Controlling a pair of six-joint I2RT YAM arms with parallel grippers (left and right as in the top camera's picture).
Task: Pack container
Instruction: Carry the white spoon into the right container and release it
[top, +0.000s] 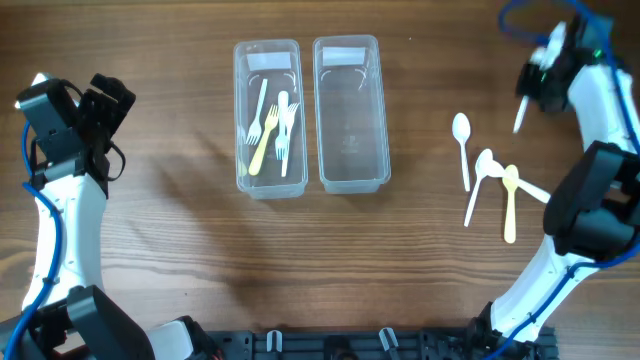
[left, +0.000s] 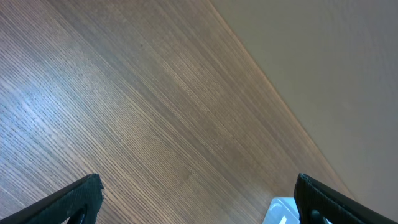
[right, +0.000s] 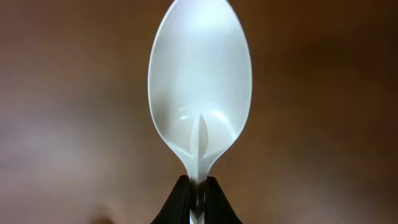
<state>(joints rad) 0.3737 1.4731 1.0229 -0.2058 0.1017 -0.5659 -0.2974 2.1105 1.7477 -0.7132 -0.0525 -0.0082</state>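
Wood-grain table (top: 180, 230), right side: white plastic spoon (right: 200, 74) held above it, pinched at the neck by the right gripper (right: 199, 188), jaws closed tight. Probably light, thin, slick and slightly bendy, so the neck hold suits. Left gripper (left: 199, 186) gapes wide, empty.

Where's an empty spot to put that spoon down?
The right container is empty. Bare table lies between the left arm and the fork container, and in front of both containers. Crowded: the fork container and the loose spoons on the right.
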